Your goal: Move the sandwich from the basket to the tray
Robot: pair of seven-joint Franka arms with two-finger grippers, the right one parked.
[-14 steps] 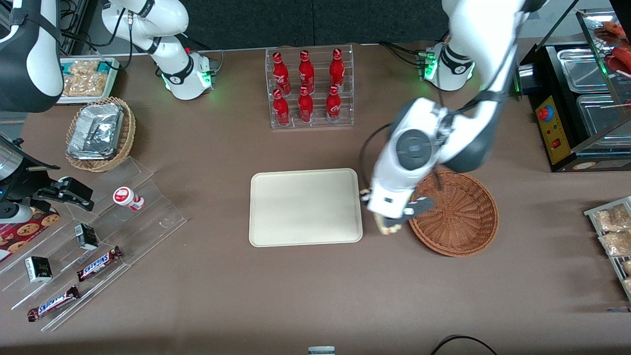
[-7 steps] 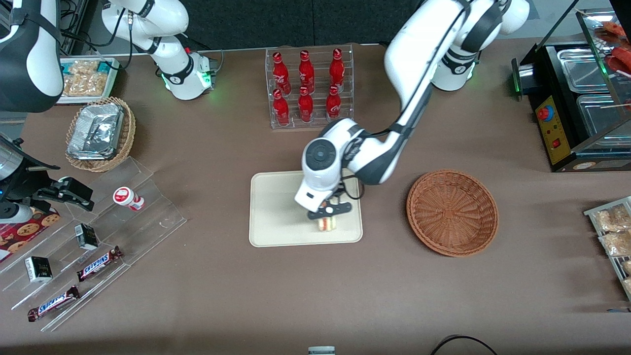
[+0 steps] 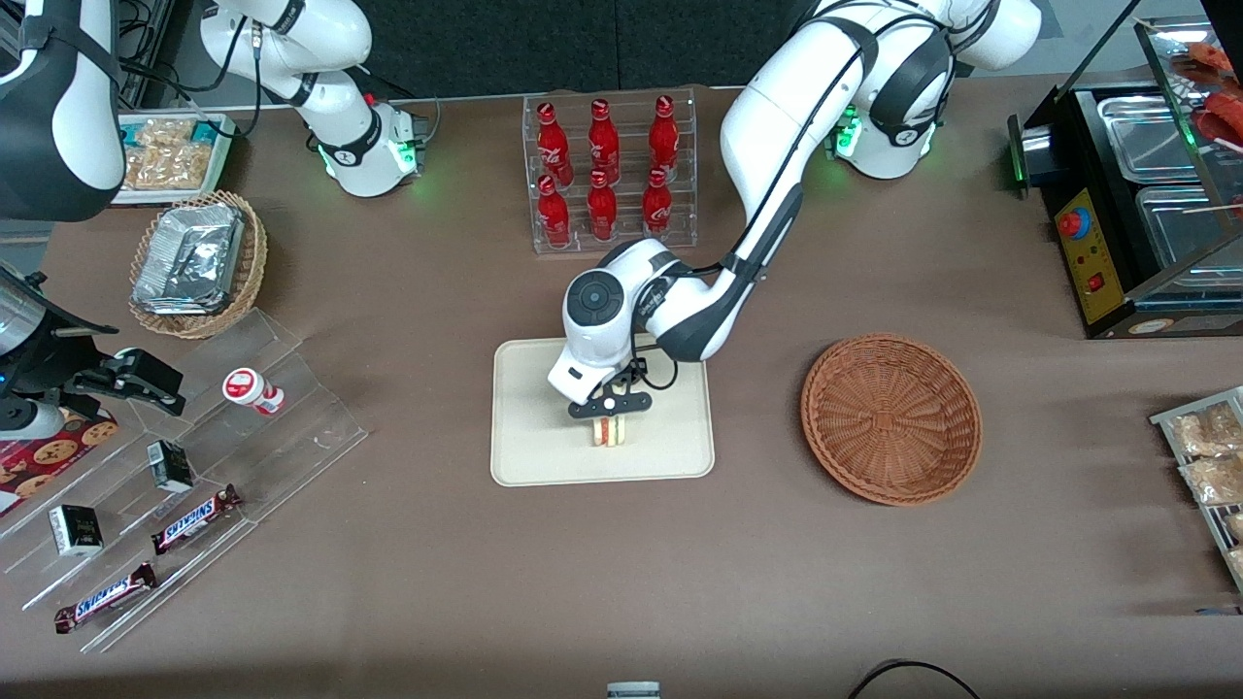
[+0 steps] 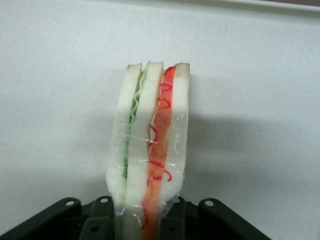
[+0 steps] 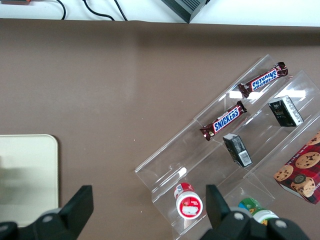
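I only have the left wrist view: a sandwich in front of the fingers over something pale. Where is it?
Observer: The gripper holds the sandwich over the tray, in the part nearer the front camera.
Operator: Is the basket empty?
Observer: Yes, the basket holds nothing; it sits beside the tray, toward the working arm's end.
Operator: Anything else on the tray?
Observer: No, only the sandwich shows there.
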